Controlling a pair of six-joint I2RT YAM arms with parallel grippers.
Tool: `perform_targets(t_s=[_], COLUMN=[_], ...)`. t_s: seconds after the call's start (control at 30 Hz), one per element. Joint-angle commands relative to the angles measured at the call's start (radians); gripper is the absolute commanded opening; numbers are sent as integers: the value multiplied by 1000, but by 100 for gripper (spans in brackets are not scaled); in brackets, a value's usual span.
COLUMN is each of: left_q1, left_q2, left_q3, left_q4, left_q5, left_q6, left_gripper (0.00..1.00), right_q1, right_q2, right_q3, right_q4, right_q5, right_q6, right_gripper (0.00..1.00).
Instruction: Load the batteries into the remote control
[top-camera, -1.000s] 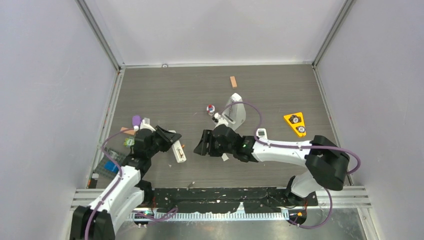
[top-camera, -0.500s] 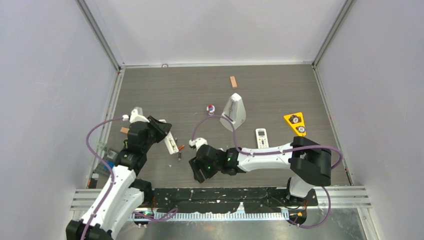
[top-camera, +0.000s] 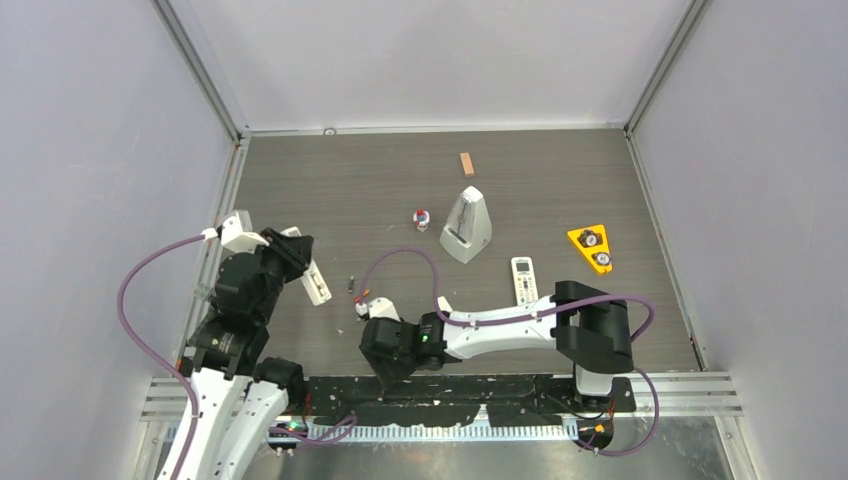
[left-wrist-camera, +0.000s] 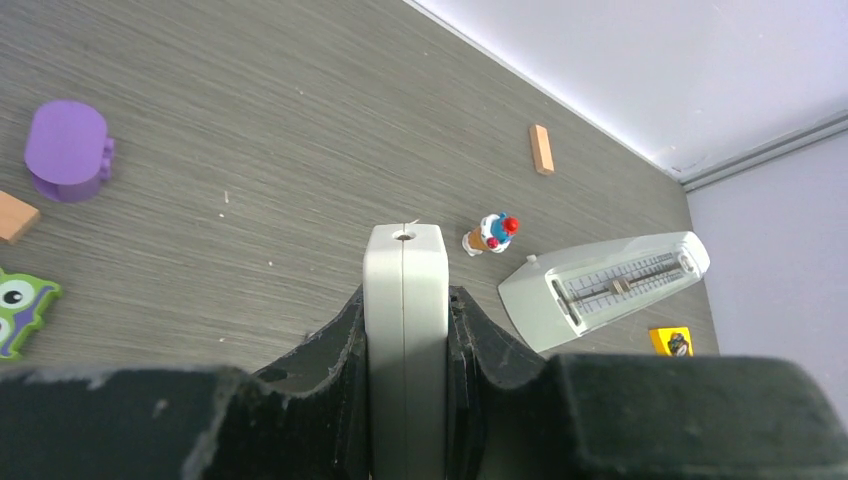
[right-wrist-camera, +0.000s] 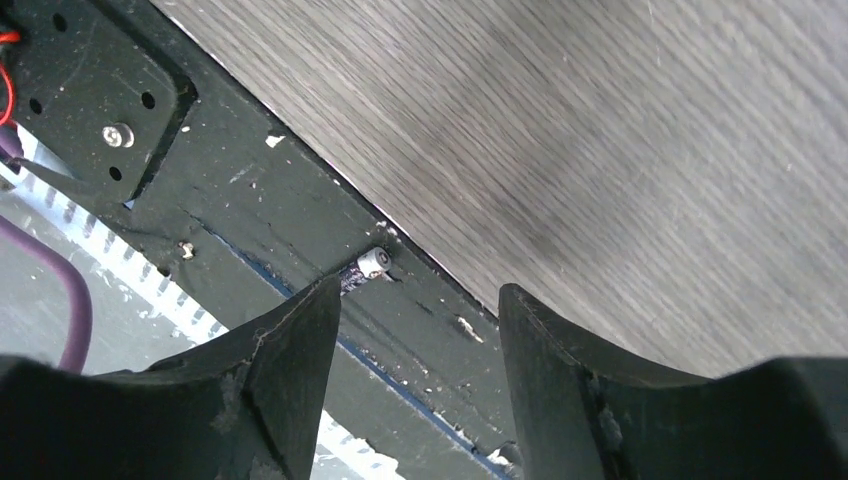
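Observation:
The remote control (left-wrist-camera: 404, 300), a slim white bar seen edge-on, is clamped in my left gripper (left-wrist-camera: 405, 335), which is shut on it. From above, the remote control (top-camera: 316, 283) juts out of the left gripper (top-camera: 298, 268) at the table's left. Two small batteries lie on the table: a dark one (top-camera: 352, 283) and an orange-ended one (top-camera: 362, 299). Another battery (right-wrist-camera: 362, 270) rests on the black rail at the table's near edge, just beyond the left fingertip of my right gripper (right-wrist-camera: 420, 310). The right gripper (top-camera: 384, 366) is open with nothing between its fingers.
A grey metronome (top-camera: 468, 228) lies mid-table, with a small toy figure (top-camera: 422, 217) to its left and a wooden block (top-camera: 466, 163) behind. A short white remote (top-camera: 523, 280) and a yellow triangle (top-camera: 592, 248) sit to the right. A purple piece (left-wrist-camera: 65, 150) lies far left.
My left arm drew back to the left with the remote. My right arm swung from mid-table down to the near edge, over the black rail.

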Motion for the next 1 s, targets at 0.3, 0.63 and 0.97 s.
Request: perform_targets(t_s=[0.3,0.63,0.97], left_q1=[-2,-2,-2], left_q2=[-74,-132,-169], left_q3=[40,-14,-12], left_q4=[-55,-76,-110], left_q5=[-30,-34,-48], left_q6=[107,119,127], left_gripper=[0,0,0], right_q1=[56,79,90], right_q2=[93,167,249], right_q3=[111,175,266], right_q4=[-73,-134,-282], right_q5=[-30,3,108], right_q6=[319,395,343], right_gripper=[53,42,35])
